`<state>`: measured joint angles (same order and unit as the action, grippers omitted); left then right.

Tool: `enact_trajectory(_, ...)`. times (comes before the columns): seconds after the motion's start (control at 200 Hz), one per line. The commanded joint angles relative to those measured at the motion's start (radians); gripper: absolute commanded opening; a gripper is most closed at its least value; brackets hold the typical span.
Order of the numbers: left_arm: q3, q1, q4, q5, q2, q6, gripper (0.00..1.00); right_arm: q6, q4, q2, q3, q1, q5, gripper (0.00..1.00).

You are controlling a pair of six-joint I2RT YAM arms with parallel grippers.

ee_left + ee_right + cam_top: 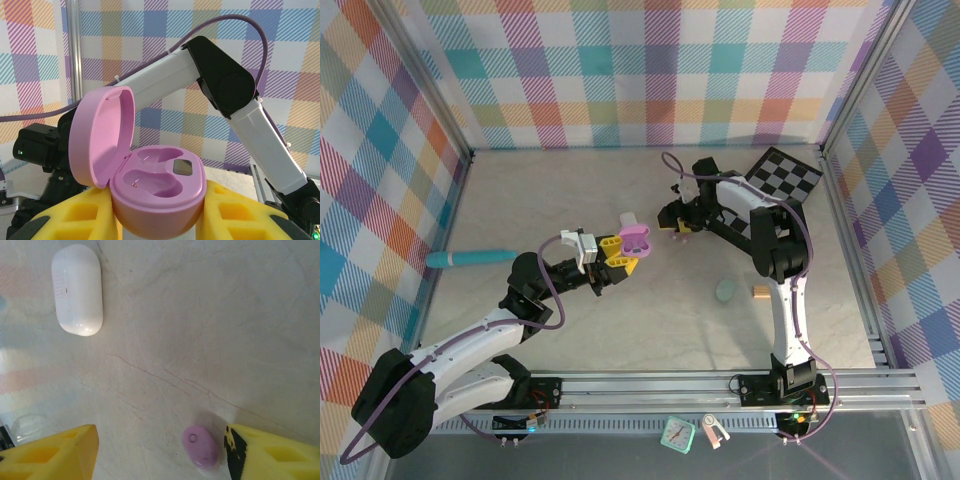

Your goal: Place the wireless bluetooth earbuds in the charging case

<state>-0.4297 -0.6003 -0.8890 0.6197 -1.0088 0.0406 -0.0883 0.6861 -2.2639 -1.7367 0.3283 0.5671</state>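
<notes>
The lilac charging case [160, 185] is clamped between the yellow fingers [65, 220] of my left gripper [618, 257], held above the table near its middle [636, 240]. Its lid [102, 135] stands open and both wells are empty. A single lilac earbud [200, 446] lies on the table under my right gripper [160, 455], which is open. The bud sits right beside the right fingertip [272, 452], far from the left fingertip [52, 452]. In the top view the right gripper [678, 228] hovers just right of the held case.
A shut white case [77, 290] lies on the table past the right gripper, next to the lilac case [629, 217]. A mint case [725, 290] and a small tan block [758, 292] lie at the right. A teal pen [470, 258] lies at the left, a checkerboard [785, 172] in the back right corner.
</notes>
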Motion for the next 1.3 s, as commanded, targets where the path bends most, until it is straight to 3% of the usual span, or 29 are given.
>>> enact_trajectory(0.0, -0.012, 0.008, -0.034, 0.023, -0.006, 0.012, 0.25, 0.024, 0.027, 0.008, 0.017, 0.005, 0.038, 0.64)
enact_trajectory(0.61, -0.020, 0.008, -0.044, 0.027, -0.016, 0.015, 0.26, 0.081, 0.087, -0.055, -0.027, 0.006, 0.002, 0.53)
enact_trajectory(1.295, -0.009, 0.007, -0.037, 0.020, -0.007, 0.010, 0.26, 0.058, 0.084, -0.072, -0.023, 0.005, -0.043, 0.25)
